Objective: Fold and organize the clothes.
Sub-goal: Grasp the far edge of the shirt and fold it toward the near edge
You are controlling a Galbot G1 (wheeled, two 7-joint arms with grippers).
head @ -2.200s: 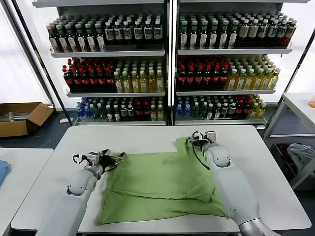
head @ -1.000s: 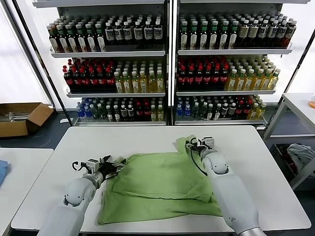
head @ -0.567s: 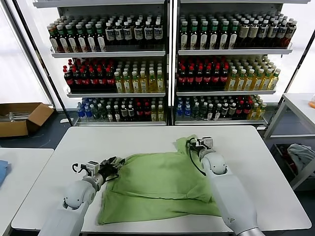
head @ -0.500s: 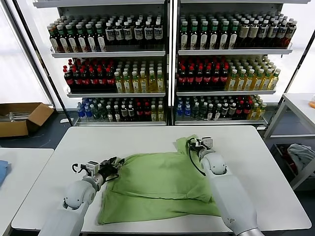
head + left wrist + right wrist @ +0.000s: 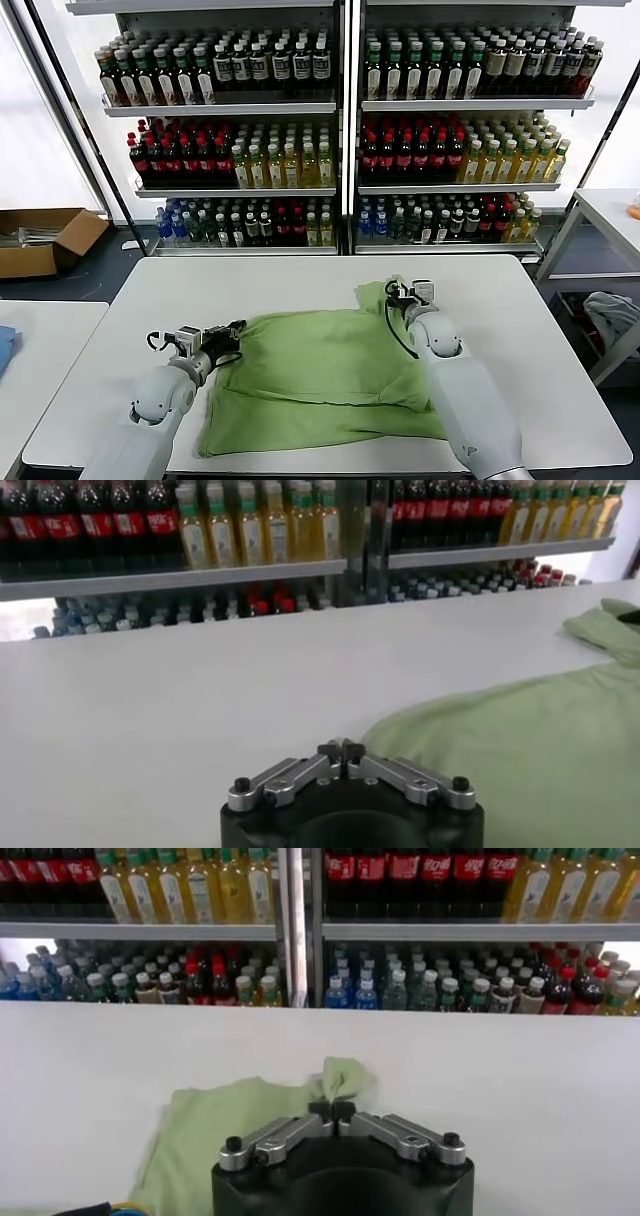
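A light green short-sleeved cotton T-shirt (image 5: 330, 375) lies spread, plain side up, on the white rectangular table (image 5: 300, 280), partly folded over itself, with a crease running across its lower half.

The left gripper (image 5: 232, 335) rests low at the shirt's left edge. In the left wrist view its two fingertips (image 5: 341, 751) meet with no gap between them. The green fabric begins just beside and ahead of them, toward the right arm's side, and the tips sit right at the hem; whether any cloth is pinched between them cannot be told. Bare white tabletop stretches away in front of this gripper up to the shelves.

The right gripper (image 5: 400, 290) sits at the shirt's far right corner, where the sleeve bunches up. In the right wrist view its fingertips (image 5: 331, 1110) are pressed together, and a small puckered tuft of green cloth (image 5: 340, 1076) rises right at them, so it has hold of the sleeve's edge. The rest of the shirt spreads from this gripper back toward the robot and across toward the left gripper.

Beyond both grippers, past the table's far edge, stand metal shelves (image 5: 340, 105) packed with rows of bottled drinks (image 5: 420, 150). A brown cardboard box (image 5: 45, 240) sits on the floor well off to the left gripper's outer side.
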